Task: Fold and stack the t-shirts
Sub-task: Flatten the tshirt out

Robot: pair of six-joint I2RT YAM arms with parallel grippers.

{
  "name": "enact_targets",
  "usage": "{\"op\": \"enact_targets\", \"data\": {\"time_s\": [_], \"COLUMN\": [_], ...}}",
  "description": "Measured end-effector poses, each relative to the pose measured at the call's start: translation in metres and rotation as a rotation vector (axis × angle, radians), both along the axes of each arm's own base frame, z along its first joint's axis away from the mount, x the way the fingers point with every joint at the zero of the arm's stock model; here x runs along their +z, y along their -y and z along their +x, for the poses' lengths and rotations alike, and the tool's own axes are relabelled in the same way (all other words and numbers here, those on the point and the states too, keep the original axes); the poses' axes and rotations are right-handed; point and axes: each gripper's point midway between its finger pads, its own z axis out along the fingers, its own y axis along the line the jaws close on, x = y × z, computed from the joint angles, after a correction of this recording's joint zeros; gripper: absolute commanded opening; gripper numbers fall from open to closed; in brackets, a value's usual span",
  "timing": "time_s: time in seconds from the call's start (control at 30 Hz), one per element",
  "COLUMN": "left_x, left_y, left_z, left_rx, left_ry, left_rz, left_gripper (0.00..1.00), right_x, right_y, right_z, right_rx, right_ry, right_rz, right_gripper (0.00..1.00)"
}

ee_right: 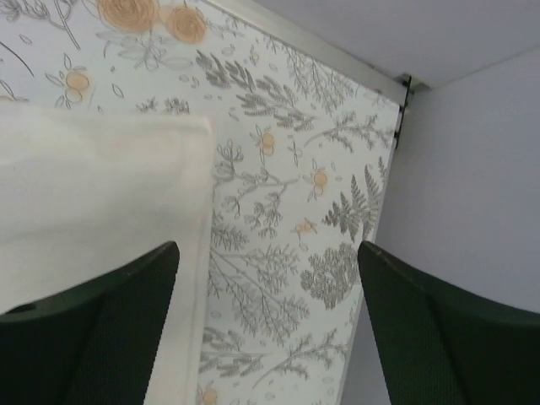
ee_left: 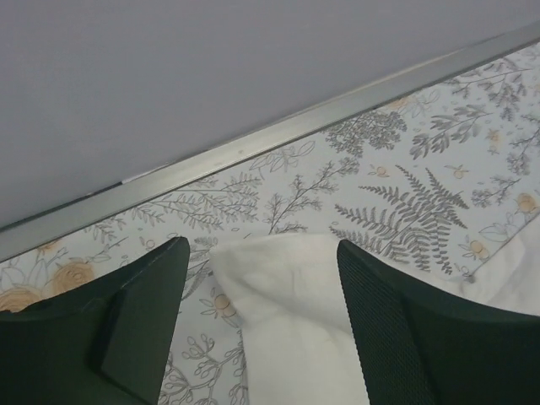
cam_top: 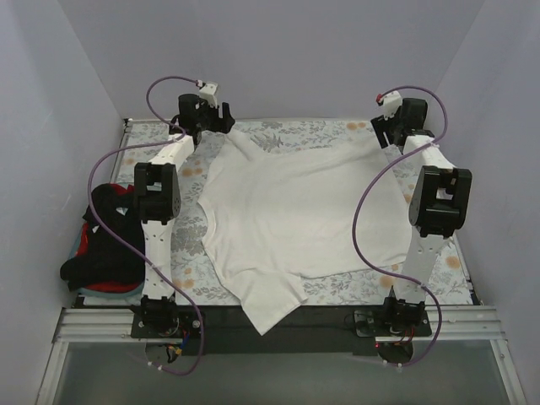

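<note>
A large off-white t-shirt (cam_top: 295,219) lies spread on the floral table cloth (cam_top: 321,131), one part hanging over the near edge. My left gripper (cam_top: 221,124) is open at the far left, its jaws well above a bunched corner of the shirt (ee_left: 283,287). My right gripper (cam_top: 381,131) is open at the far right, well above the cloth, with the shirt's hemmed corner (ee_right: 126,186) below it. A heap of black (cam_top: 110,240), red (cam_top: 105,287) and light teal (cam_top: 76,245) shirts lies at the table's left edge.
A metal rail (ee_left: 253,143) runs along the table's far edge against the wall. The right wall (ee_right: 472,169) stands close beside my right gripper. Purple cables (cam_top: 371,194) loop round both arms.
</note>
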Motion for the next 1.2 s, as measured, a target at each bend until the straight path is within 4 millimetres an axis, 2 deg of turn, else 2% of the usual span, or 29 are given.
{"op": "enact_targets", "data": {"time_s": [0.1,0.2,0.3,0.33,0.4,0.43,0.47,0.53,0.57,0.6,0.63,0.67,0.77,0.83,0.93,1.03,1.2], "left_x": [0.002,0.007,0.009,0.014,0.028,0.037,0.044,0.047,0.042,0.033,0.020,0.006,-0.032,-0.048,-0.064,-0.077,-0.095], "left_y": [-0.006,-0.013,-0.018,-0.019,-0.021,-0.021,-0.019,-0.015,-0.013,-0.010,-0.008,-0.004,0.009,0.019,0.024,0.010,-0.020], "left_z": [-0.004,-0.031,-0.090,-0.112,-0.154,-0.172,-0.189,-0.221,-0.237,-0.254,-0.273,-0.292,-0.352,-0.391,-0.435,-0.452,-0.454], "left_rx": [0.034,0.035,-0.006,-0.023,-0.060,-0.081,-0.104,-0.147,-0.165,-0.186,-0.207,-0.234,-0.341,-0.429,-0.526,-0.524,-0.466], "left_ry": [-0.068,-0.162,-0.299,-0.341,-0.403,-0.426,-0.445,-0.495,-0.531,-0.572,-0.633,-0.696,-0.877,-0.969,-1.057,-1.107,-1.129], "left_rz": [-0.007,-0.003,0.012,0.018,0.028,0.032,0.032,0.036,0.038,0.043,0.053,0.065,0.132,0.201,0.312,0.409,0.535], "left_gripper": [0.77,0.77,0.76,0.70,0.65,0.61,0.61,0.59,0.58,0.57,0.56,0.54,0.51,0.50,0.50,0.49,0.49], "right_x": [0.002,0.006,0.020,0.024,0.027,0.024,0.019,0.004,-0.008,-0.021,-0.034,-0.047,-0.074,-0.080,-0.081,-0.087,-0.116], "right_y": [0.002,0.000,-0.006,-0.009,-0.014,-0.017,-0.019,-0.023,-0.024,-0.025,-0.025,-0.025,-0.021,-0.015,-0.006,-0.004,-0.006], "right_z": [-0.011,-0.036,-0.069,-0.083,-0.113,-0.130,-0.146,-0.176,-0.192,-0.208,-0.224,-0.240,-0.279,-0.293,-0.298,-0.302,-0.325], "right_rx": [0.001,0.033,0.098,0.120,0.163,0.186,0.206,0.239,0.252,0.266,0.282,0.291,0.308,0.304,0.292,0.292,0.304], "right_ry": [-0.044,-0.129,-0.207,-0.234,-0.289,-0.327,-0.370,-0.452,-0.503,-0.557,-0.615,-0.668,-0.805,-0.852,-0.867,-0.883,-0.977], "right_rz": [-0.010,-0.009,-0.017,-0.021,-0.028,-0.030,-0.030,-0.027,-0.025,-0.024,-0.025,-0.024,-0.017,-0.015,-0.027,-0.024,-0.013], "right_gripper": [0.98,0.98,0.96,0.95,0.89,0.87,0.80,0.73,0.68,0.60,0.58,0.51,0.44,0.44,0.42,0.38,0.35]}}
